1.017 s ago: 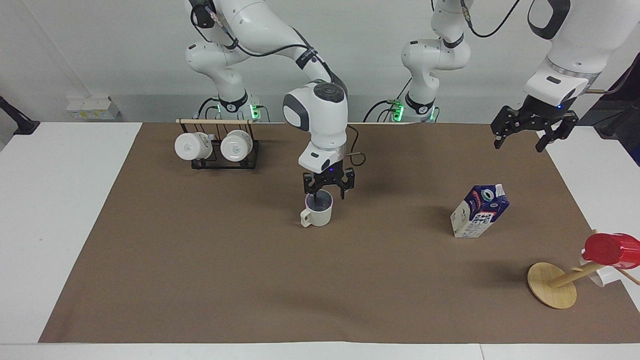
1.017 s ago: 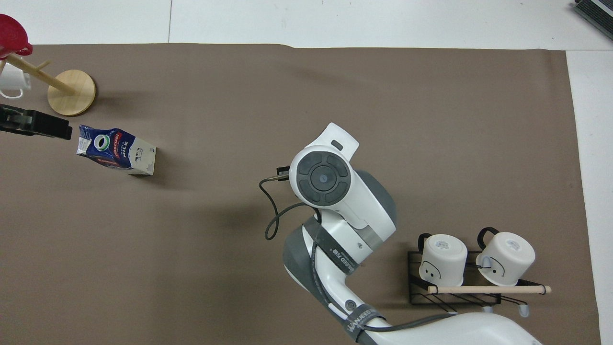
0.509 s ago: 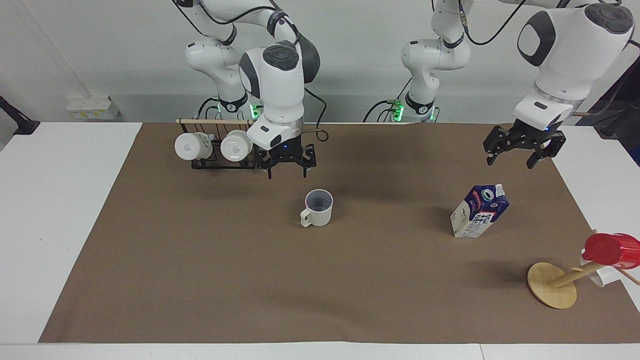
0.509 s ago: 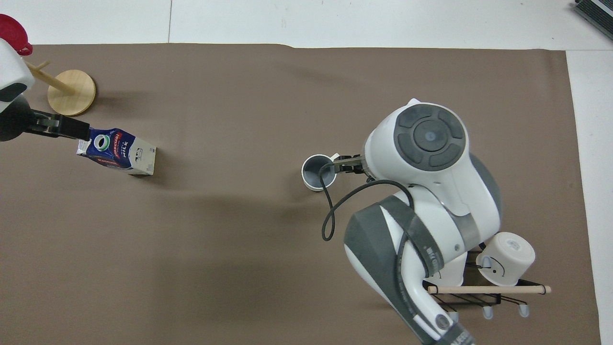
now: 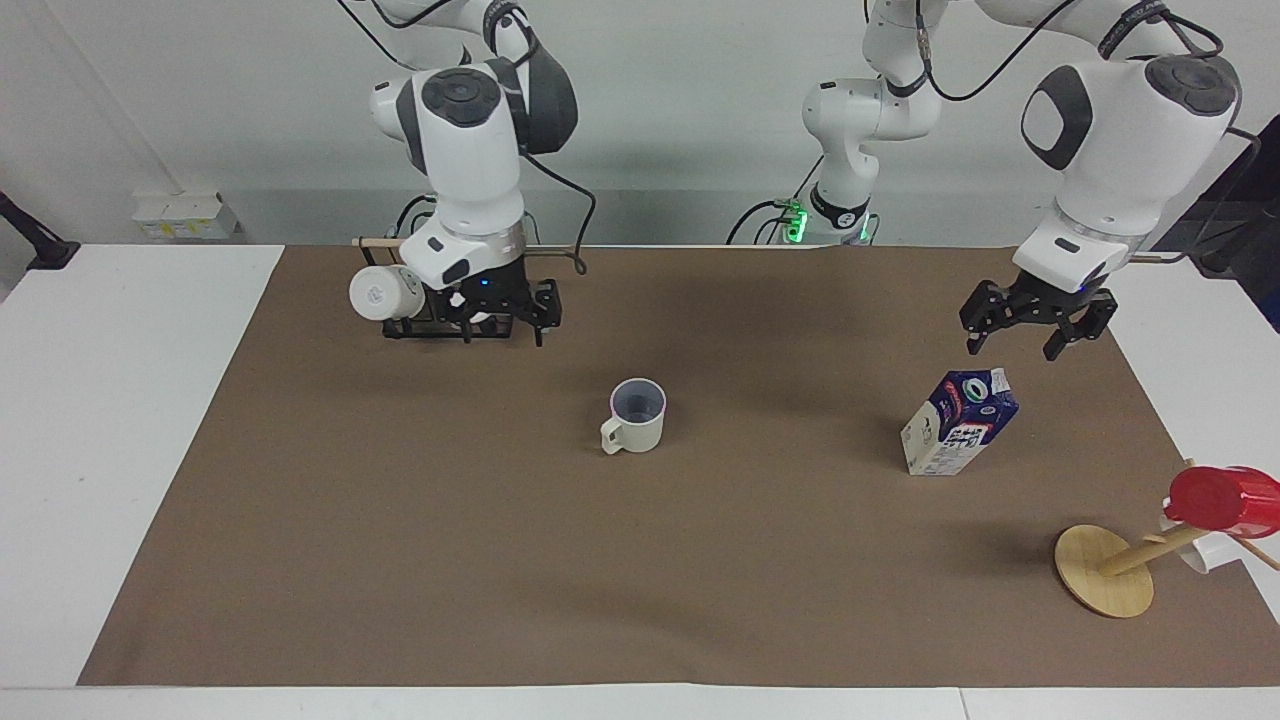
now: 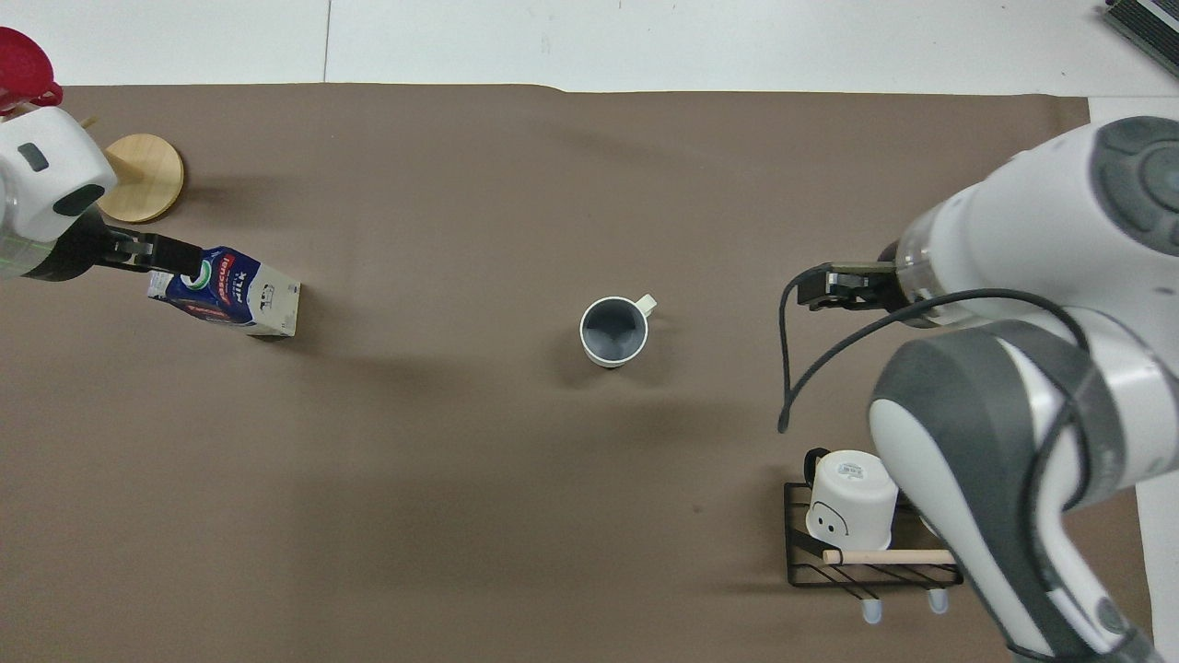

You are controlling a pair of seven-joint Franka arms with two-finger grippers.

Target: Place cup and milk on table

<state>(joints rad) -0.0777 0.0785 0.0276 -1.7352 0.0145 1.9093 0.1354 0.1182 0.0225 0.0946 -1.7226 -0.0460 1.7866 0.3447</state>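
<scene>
Since the earlier shots the right gripper [image 5: 503,318] had let go of the cup [image 5: 635,416] and pulled up and away toward the mug rack [image 5: 450,325], while the left gripper [image 5: 1036,327] had drifted down closer to the milk [image 5: 959,422]. So, one cup: it stood upright on the brown paper sheet [image 5: 400,520] covering the table [image 5: 100,400], roughly mid-table, handle pointing toward the right arm's end, nothing touching it. One milk carton too, also standing on the paper, toward the left arm's end and well apart from the cup, with its round cap on the slanted top. The right gripper hung in the air over the paper just in front of the rack, fingers spread and holding nothing. The left gripper hung above the paper just over the carton's robot-side edge, fingers also spread apart and empty; from the overhead view its tips [image 6: 152,250] overlapped the carton's top, but the facing view showed a clear gap. Counting the rest: two arms, one black wire rack with a wooden rod near the right arm's base, with one white mug [image 5: 382,292] clearly showing on it and a second mostly hidden by the right wrist. One wooden stand [image 5: 1105,570] with a round base stood upright near the left arm's end, farther from the robots than the milk, with one red cup [image 5: 1222,498] on its peg.
</scene>
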